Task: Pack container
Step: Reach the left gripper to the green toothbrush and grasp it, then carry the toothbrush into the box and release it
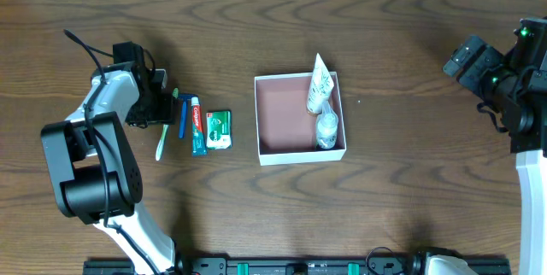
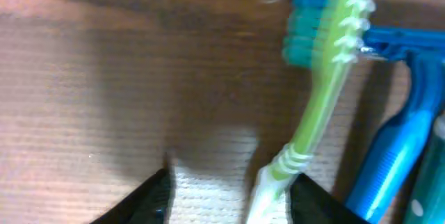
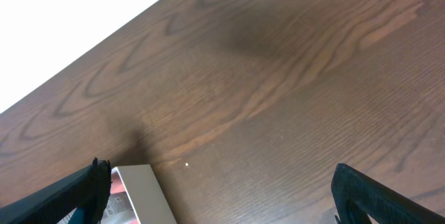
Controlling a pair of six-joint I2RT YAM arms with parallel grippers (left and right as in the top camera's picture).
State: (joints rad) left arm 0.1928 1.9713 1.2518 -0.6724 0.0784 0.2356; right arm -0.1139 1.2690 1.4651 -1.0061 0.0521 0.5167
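- Two grippers are mine, one on each arm, and both are spread apart with nothing pinched.
- My left gripper is down low over the wooden table, on the left side, well apart from the box.
- Its dark fingers stand apart. The pale end of the green toothbrush lies between them, close to the finger on the right of my wrist view. I can see bare wood between the handle and the other finger.
- The toothbrush lies flat, with blue-green bristles at its far end.
- A blue razor lies just beside the toothbrush.
- From above, a toothpaste tube comes next in the row, and then a small green and white packet.
- The container sits near the middle of the table. It has white walls, a pink-brown floor and an open top.
- Inside it, a white tube lies along the right wall, and its top end pokes over the back rim.
- A small pale bottle lies just beside the tube, near the front right corner.
- My right gripper hangs over the right side of the table. Its fingers are far apart, with only wood between them.
- One corner of the container shows at the bottom left of my right wrist view.
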